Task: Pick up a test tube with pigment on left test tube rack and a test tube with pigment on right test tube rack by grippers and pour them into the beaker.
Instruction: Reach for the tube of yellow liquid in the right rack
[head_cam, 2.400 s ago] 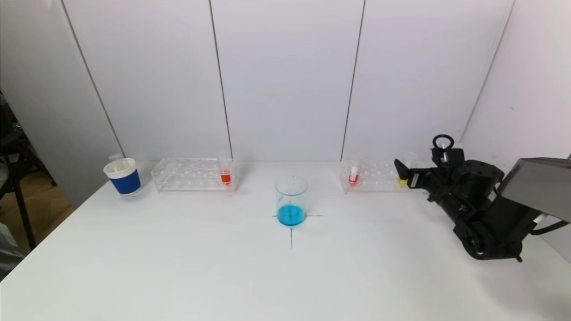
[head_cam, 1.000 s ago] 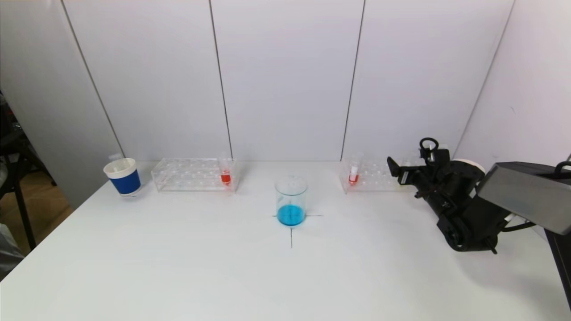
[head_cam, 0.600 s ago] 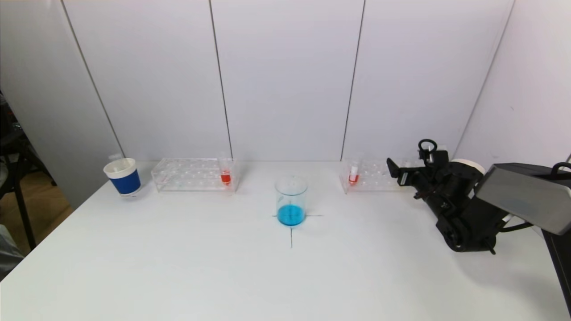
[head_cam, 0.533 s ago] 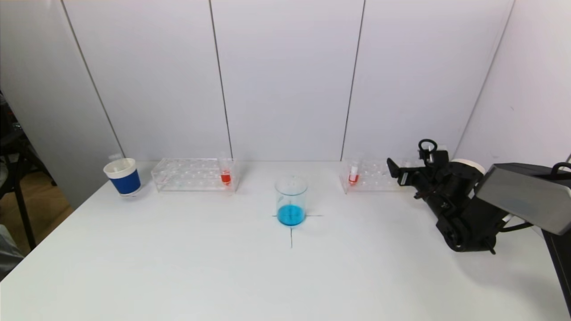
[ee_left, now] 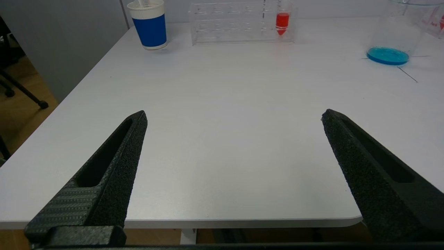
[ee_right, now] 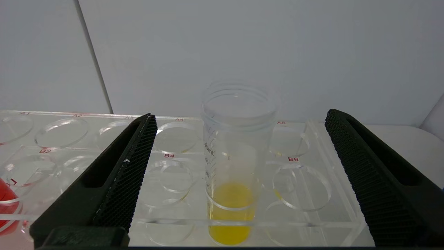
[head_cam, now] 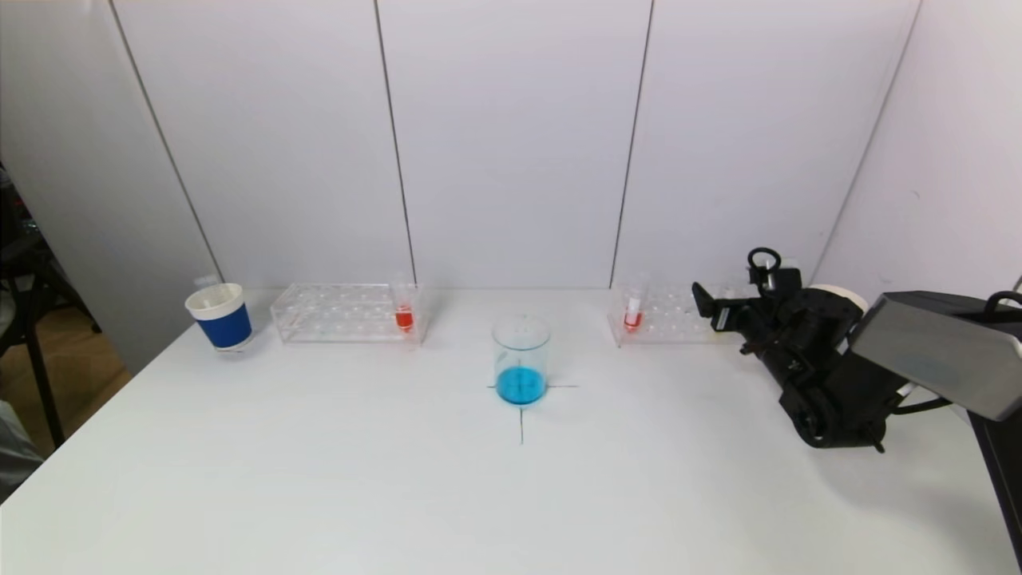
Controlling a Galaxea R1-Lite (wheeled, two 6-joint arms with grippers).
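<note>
A clear beaker [head_cam: 521, 359] with blue liquid stands mid-table on a cross mark. The left rack [head_cam: 343, 313] holds a red tube [head_cam: 404, 307] at its right end. The right rack [head_cam: 663, 315] holds a red tube [head_cam: 633, 311] at its left end. My right gripper [head_cam: 722, 307] is at that rack's right end and hides the yellow tube in the head view. In the right wrist view the gripper [ee_right: 241, 114] is open, and the yellow tube [ee_right: 236, 156] stands in the rack [ee_right: 312, 208] between the fingers, untouched. My left gripper [ee_left: 234, 116] is open and empty over the table's near edge.
A blue and white cup [head_cam: 220, 317] stands left of the left rack, near the table's left edge. White wall panels close off the back and right. The left wrist view also shows the cup [ee_left: 150, 24], the left rack [ee_left: 236, 24] and the beaker [ee_left: 392, 38].
My right arm moved forward and left to the right rack's end, and the yellow tube went out of sight behind the gripper. It has held almost still for the last second.
</note>
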